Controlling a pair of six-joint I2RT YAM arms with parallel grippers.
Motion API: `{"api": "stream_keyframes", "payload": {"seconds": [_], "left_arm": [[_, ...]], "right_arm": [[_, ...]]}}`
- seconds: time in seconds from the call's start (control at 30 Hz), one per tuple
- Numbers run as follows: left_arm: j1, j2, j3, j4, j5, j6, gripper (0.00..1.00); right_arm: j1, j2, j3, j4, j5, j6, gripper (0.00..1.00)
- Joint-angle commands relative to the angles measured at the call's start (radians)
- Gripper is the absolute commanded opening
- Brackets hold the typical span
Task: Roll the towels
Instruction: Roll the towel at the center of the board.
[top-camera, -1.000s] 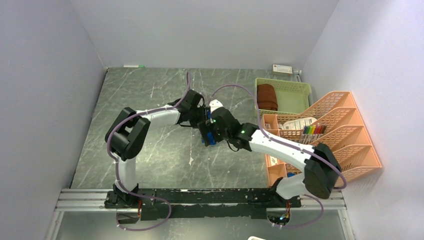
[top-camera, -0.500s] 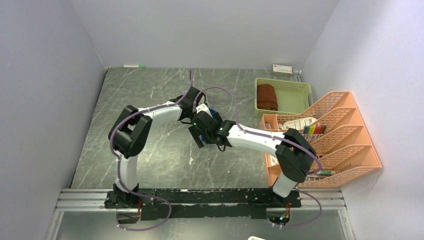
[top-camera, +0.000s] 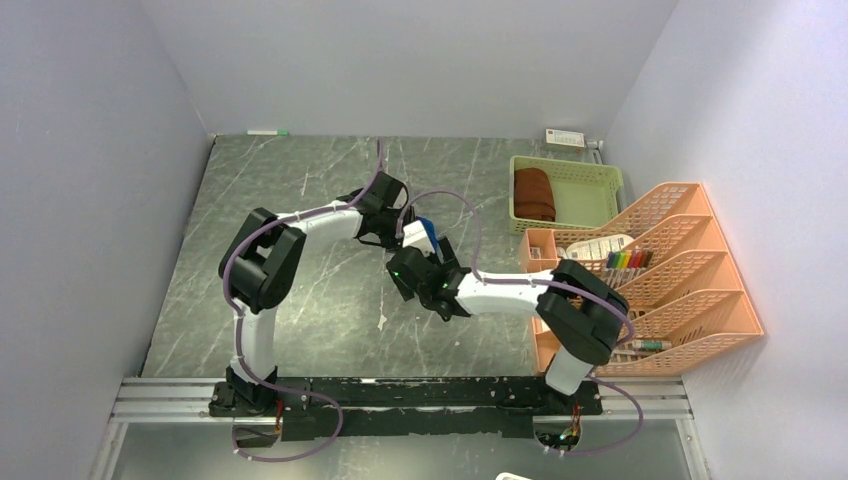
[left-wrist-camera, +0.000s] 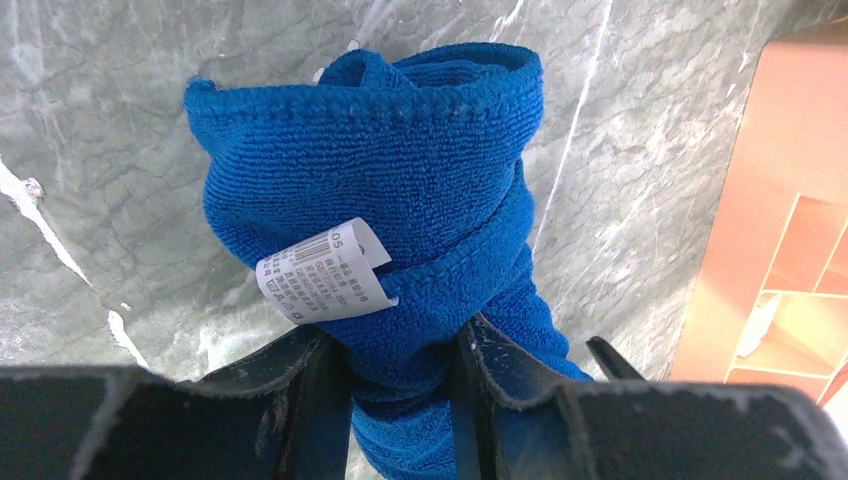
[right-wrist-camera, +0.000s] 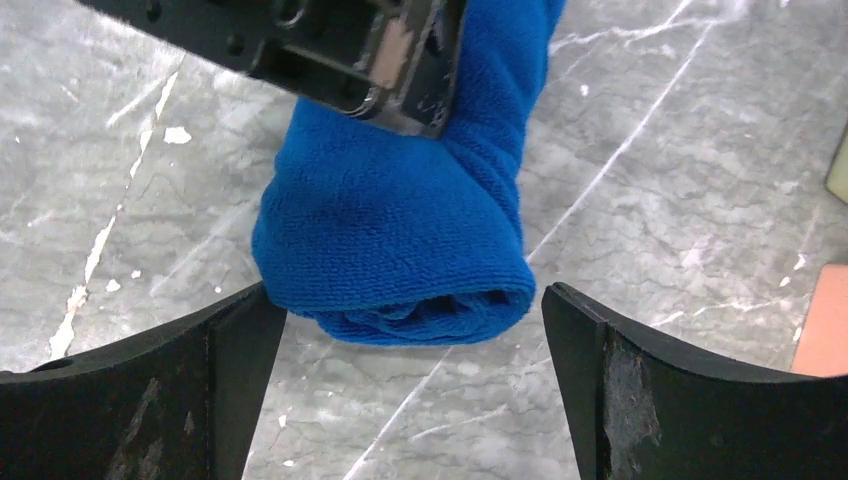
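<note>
- Blue terry is bulging between the jaws of the left gripper (left-wrist-camera: 400, 395), which is pinching the blue towel (left-wrist-camera: 400, 170) around the middle of its loose roll.
- Wide open, the right gripper (right-wrist-camera: 410, 310) is flanking one end of the roll, with neither finger touching the cloth.
- Over the middle of the marble table (top-camera: 300, 180) the roll is sticking out from the clamp; I cannot tell whether it is resting on the slab.
- Soft, light and springy, the cloth is probably wanting to uncoil, so a grip across the full thickness looks safer than one on the outer flap or the white label (left-wrist-camera: 322, 272).
- Well apart, the rust-brown towel (top-camera: 534, 193) is lying rolled in the green basket (top-camera: 600, 170) at the far right.
- Beside that basket an orange file rack (top-camera: 690, 260) is standing close to the right arm's elbow; the two wrists are crowding each other, which seems the likelier obstruction.
</note>
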Motion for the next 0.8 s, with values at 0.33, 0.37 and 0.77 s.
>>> {"api": "stream_keyframes", "payload": {"seconds": [0.33,0.37,0.77], "left_arm": [[0.002,0.1,-0.024,0.003,-0.023,0.024,0.36],[0.002,0.102,-0.023,0.004,-0.02,0.023,0.36],[0.004,0.081,-0.03,-0.003,-0.026,0.022,0.36]], "right_arm": [[0.037,-0.211,-0.18,0.473,0.055,-0.186,1.0],[0.035,-0.181,-0.162,0.465,0.046,-0.183,1.0],[-0.057,0.043,-0.013,0.304,-0.064,-0.039,1.0]]}}
